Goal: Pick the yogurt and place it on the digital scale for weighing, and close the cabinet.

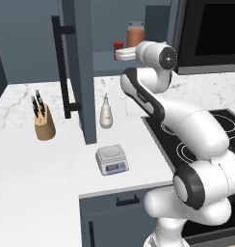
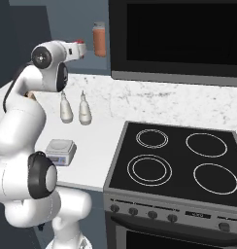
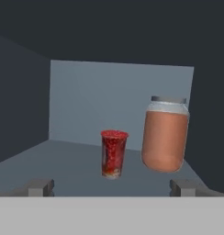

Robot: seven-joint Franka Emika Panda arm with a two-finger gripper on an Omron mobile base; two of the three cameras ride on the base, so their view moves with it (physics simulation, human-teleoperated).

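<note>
while the yogurt (image 3: 114, 153) is standing upright on the floor of the open cabinet (image 1: 81, 67), it is sitting centred between the two fingertips (image 3: 40, 187) of the gripper (image 3: 113, 187), which are spread wide with nothing between them and not yet touching the cup. just beside it, on the right in the hand view, an orange-brown jar (image 3: 165, 135) is standing close enough that the right finger could be clipping it on the way in; a nudge there is likely to be tipping the jar or knocking the cup aside. the cup is small, slightly tapered and glossy red with a flat top, so a squeeze placed too high or off centre is risking a slip. the jar is rounded, smooth and capped with a pale lid. the cabinet door is hanging open over the white marbled counter (image 1: 23, 159), its black bar handle (image 1: 61, 67) facing out. the digital scale (image 1: 111, 159), a flat light-grey square, is waiting near the counter's front edge, with a white bottle (image 1: 106, 113) behind it and a wooden knife block (image 1: 43, 123) to the left.
</note>
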